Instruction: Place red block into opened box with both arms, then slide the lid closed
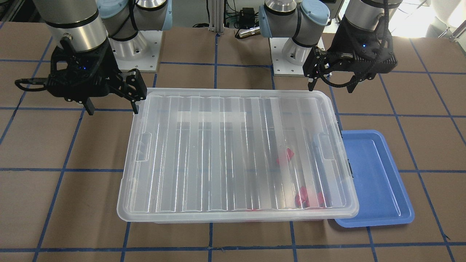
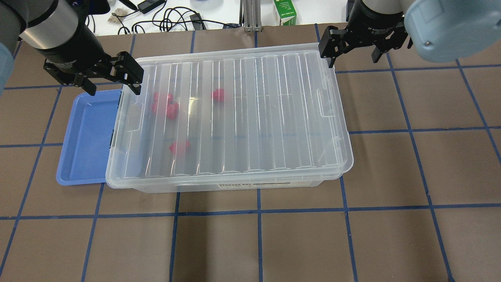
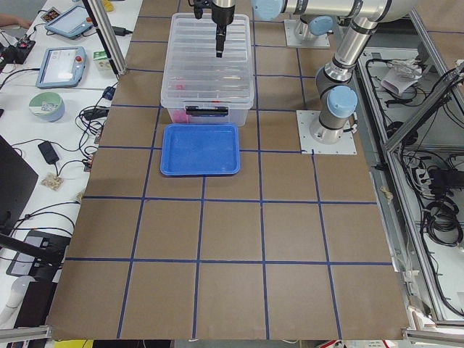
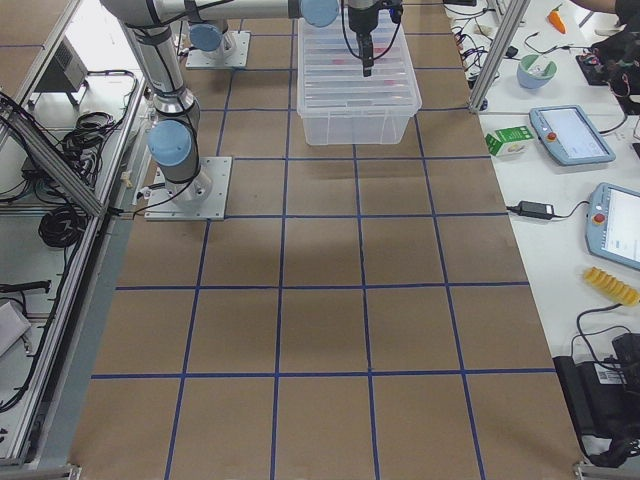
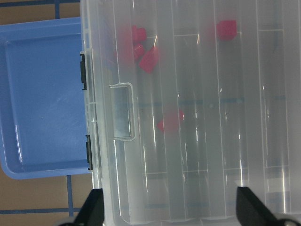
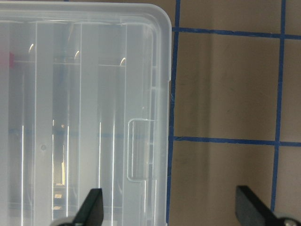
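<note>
The clear box (image 2: pixel 235 187) stands mid-table with its ribbed lid (image 2: pixel 250 113) lying over it. Several red blocks show blurred through the lid: a cluster (image 2: pixel 164 105), one alone (image 2: pixel 218 94) and one nearer the front wall (image 2: pixel 178 147); the left wrist view shows them too, the one nearer the front wall beside the lid's handle. My left gripper (image 2: pixel 114 92) hovers open and empty above the box's tray-side end. My right gripper (image 2: pixel 353 62) hovers open and empty over the opposite end. In the front view the left gripper (image 1: pixel 330 87) and right gripper (image 1: pixel 113 109) hang above the lid's rear corners.
A blue tray (image 2: pixel 86 137) lies flat against the box's clip side, partly under its rim, with nothing in it. Brown table surface with blue tape lines surrounds the box. Cables and a green carton (image 2: pixel 284 11) sit beyond the table's far edge.
</note>
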You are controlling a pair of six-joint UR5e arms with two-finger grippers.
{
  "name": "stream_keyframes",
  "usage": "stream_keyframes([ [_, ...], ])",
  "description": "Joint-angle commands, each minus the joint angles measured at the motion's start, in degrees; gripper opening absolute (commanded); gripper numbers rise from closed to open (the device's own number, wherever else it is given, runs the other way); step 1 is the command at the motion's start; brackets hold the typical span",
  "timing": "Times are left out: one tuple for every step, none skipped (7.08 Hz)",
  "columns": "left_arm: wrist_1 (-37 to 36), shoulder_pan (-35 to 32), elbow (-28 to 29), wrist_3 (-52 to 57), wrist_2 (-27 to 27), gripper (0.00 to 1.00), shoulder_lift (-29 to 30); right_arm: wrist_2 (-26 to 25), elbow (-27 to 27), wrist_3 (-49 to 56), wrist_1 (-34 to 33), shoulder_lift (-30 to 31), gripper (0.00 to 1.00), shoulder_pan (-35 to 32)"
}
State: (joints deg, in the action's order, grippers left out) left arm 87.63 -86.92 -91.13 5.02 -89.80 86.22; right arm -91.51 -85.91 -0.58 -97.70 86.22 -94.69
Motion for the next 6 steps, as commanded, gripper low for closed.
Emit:
stream_keyframes([
  [0.0,0.0,-0.02,-0.01,0.06,1.0,0.0,-0.07,-0.05,-0.3,2.16,0.96,1.0,-0.58],
  [0.0,0.0,-0.02,-0.01,0.06,1.0,0.0,0.02,-0.13,-0.3,2.16,1.14,1.0,-0.58],
  [0.0,0.0,-0.02,-0.01,0.06,1.0,0.0,0.45,-0.22,-0.3,1.99,1.05,1.0,-0.58],
  [0.0,0.0,-0.19,-0.01,0.06,1.0,0.0,0.46,-0.31,-0.21,1.9,0.97,1.0,-0.58],
  [0.0,-0.09,-0.28,-0.1,0.06,1.0,0.09,0.46,-0.31,-0.3,1.9,0.97,1.0,-0.58],
  [0.44,0.0,-0.02,-0.62,-0.03,1.0,0.0,0.46,-0.31,-0.3,1.81,0.97,1.0,-0.58],
])
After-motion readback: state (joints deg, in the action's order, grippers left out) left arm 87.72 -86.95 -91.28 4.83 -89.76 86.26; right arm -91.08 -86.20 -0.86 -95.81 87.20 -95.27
